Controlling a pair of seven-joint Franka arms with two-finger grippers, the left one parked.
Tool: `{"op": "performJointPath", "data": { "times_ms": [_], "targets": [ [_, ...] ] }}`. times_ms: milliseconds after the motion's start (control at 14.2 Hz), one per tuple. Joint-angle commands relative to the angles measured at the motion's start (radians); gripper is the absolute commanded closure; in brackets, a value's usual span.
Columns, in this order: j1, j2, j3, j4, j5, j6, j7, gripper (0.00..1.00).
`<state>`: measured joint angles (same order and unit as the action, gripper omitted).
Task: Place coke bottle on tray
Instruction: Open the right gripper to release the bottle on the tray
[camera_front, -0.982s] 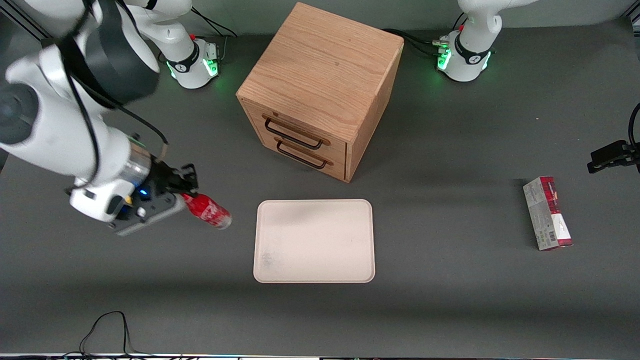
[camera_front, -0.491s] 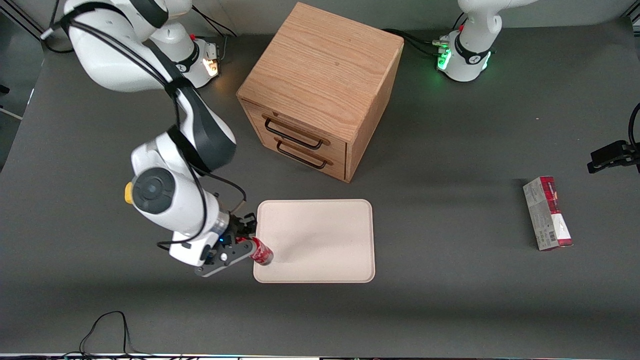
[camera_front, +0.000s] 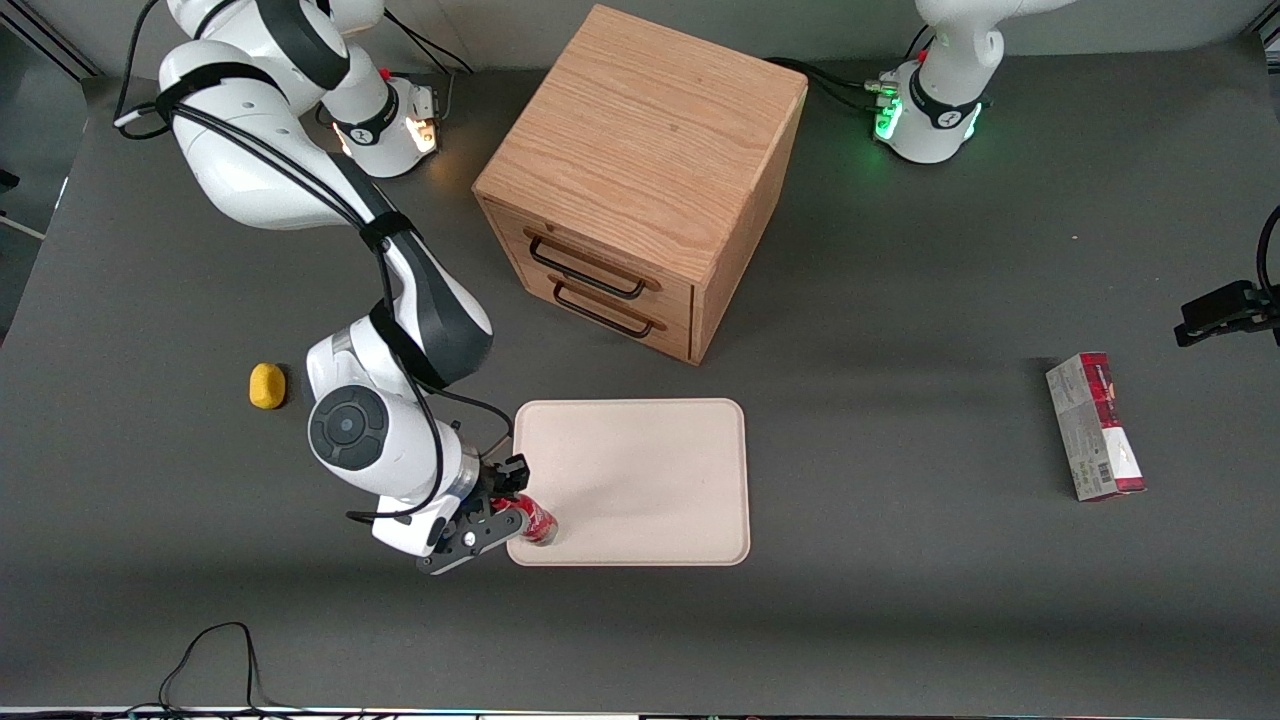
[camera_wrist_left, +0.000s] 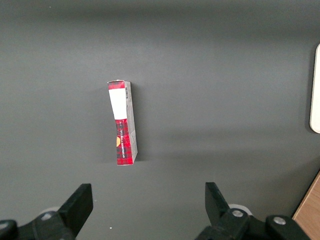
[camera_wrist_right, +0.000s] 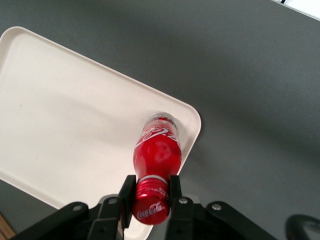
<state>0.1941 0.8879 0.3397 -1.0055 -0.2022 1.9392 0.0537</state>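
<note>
The coke bottle (camera_front: 533, 521) is a small red bottle with white script. My right gripper (camera_front: 508, 508) is shut on its cap and neck. The bottle stands over the tray's corner nearest the front camera, at the working arm's end. In the right wrist view the two fingers (camera_wrist_right: 127, 192) clamp the red cap of the bottle (camera_wrist_right: 157, 155), whose base sits just inside the tray's (camera_wrist_right: 65, 115) rounded corner. I cannot tell whether the base touches the tray. The cream tray (camera_front: 640, 470) lies flat in front of the wooden cabinet.
A wooden drawer cabinet (camera_front: 640, 170) stands farther from the front camera than the tray. A small yellow object (camera_front: 266, 386) lies on the table toward the working arm's end. A red-and-grey carton (camera_front: 1094, 426) lies toward the parked arm's end, also in the left wrist view (camera_wrist_left: 123, 122).
My right gripper has carried the bottle from beside the tray to over the tray's near corner and lowered it. The arm's move has uncovered the yellow object.
</note>
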Motion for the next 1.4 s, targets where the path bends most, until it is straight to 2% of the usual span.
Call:
{"op": "performJointPath", "data": {
  "times_ms": [0, 351, 632, 702, 842, 912, 1053, 1193, 1333],
  "targets": [
    [-0.001, 0.014, 0.013, 0.021, -0.023, 0.01, 0.041, 0.02],
    [-0.007, -0.006, 0.008, -0.012, -0.022, 0.052, 0.087, 0.0],
    [-0.036, -0.114, -0.024, -0.022, -0.007, -0.003, 0.103, 0.0],
    [-0.053, -0.151, -0.027, -0.027, 0.019, -0.061, 0.104, 0.0],
    [-0.143, -0.251, -0.031, -0.063, 0.099, -0.171, 0.104, 0.0],
    [-0.191, -0.321, -0.031, -0.114, 0.128, -0.221, 0.101, 0.0],
    [-0.216, -0.499, -0.062, -0.276, 0.127, -0.281, 0.103, 0.0],
    [-0.217, -0.703, -0.122, -0.521, 0.135, -0.261, 0.091, 0.0],
    [-0.217, -0.89, -0.142, -0.736, 0.138, -0.223, 0.092, 0.0]
  ]
}}
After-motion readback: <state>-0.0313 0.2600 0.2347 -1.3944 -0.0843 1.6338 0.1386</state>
